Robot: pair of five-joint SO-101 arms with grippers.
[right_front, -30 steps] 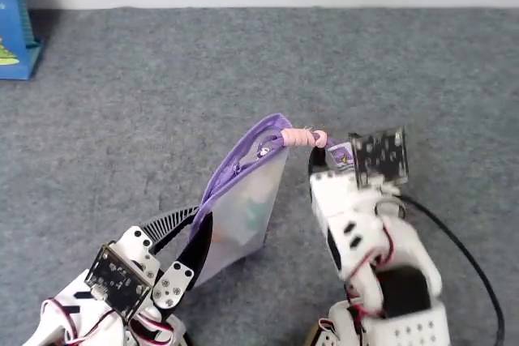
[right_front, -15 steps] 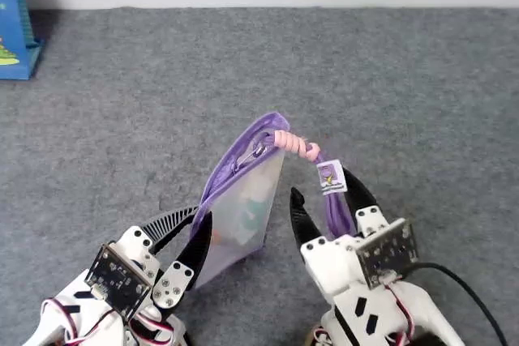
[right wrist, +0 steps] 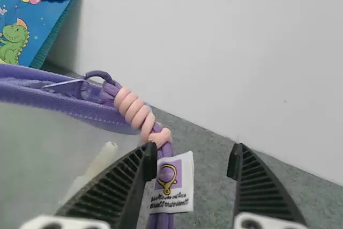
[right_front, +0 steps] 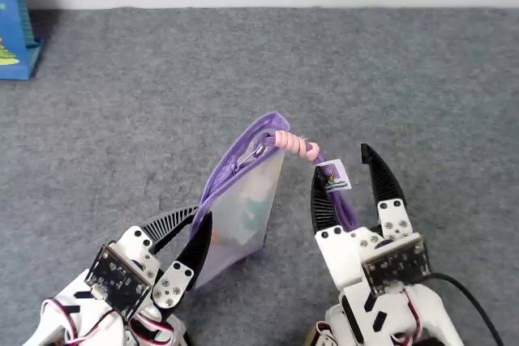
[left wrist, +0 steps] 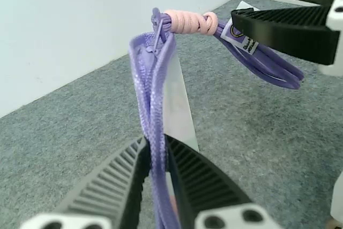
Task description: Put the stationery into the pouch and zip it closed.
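Note:
A clear pouch [right_front: 243,208] with a purple zipper band stands upright on edge, with stationery faintly visible inside. My left gripper [right_front: 199,218] is shut on the near end of the zipper band [left wrist: 153,105]. At the far end are the zipper pull [right_front: 258,151], a pink coil [right_front: 293,143] and a purple strap [right_front: 339,200] with a white tag [right_front: 333,175]. My right gripper [right_front: 349,192] is open, and the strap hangs between its fingers, close to one finger [right wrist: 142,178]. The tag [right wrist: 171,186] shows there too.
The table is covered in grey carpet [right_front: 405,79]. A blue gift bag [right_front: 12,30] stands at the far left against the white wall. Open carpet lies behind and to both sides of the pouch.
My right gripper has drawn back from the pouch's far end toward the front and now stands open around the hanging strap. The pouch and left gripper have not moved.

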